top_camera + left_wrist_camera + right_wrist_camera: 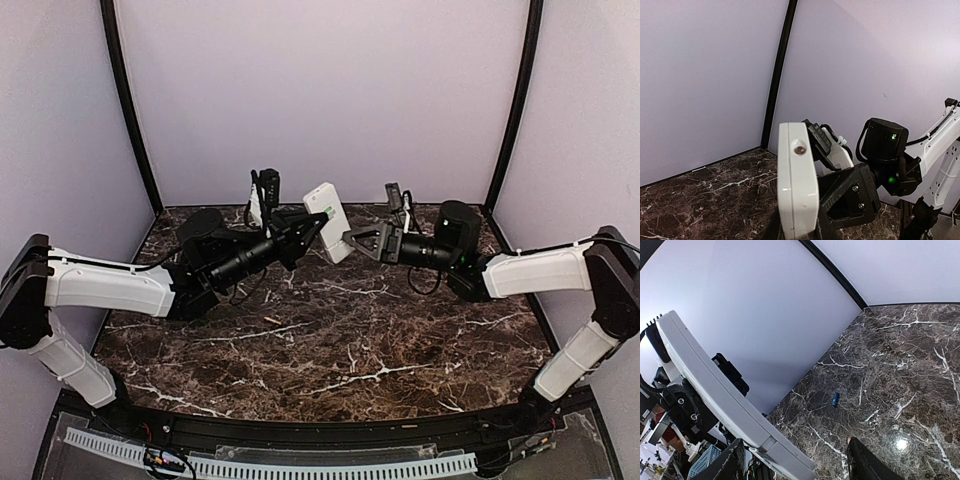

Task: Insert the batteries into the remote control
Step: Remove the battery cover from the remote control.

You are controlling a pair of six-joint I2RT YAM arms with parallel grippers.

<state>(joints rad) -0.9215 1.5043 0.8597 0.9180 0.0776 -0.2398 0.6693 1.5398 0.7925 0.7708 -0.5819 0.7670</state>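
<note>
Remote (328, 220) aloft over mid counter, well off back wall (320, 100), well off side edges. White slab, tilted, small round mark (800, 149) on its narrow face. Left claw (312, 230) pinches it; right claw (352, 241) spread, just beside it. Blue battery (835, 399) lies on counter, apart

Both white-and-black arms stretch toward frame centre; left gripper (316, 231) clamps the slim white plastic remote control (327, 212), right gripper (349, 240) faces it, jaws spread wide.
</note>
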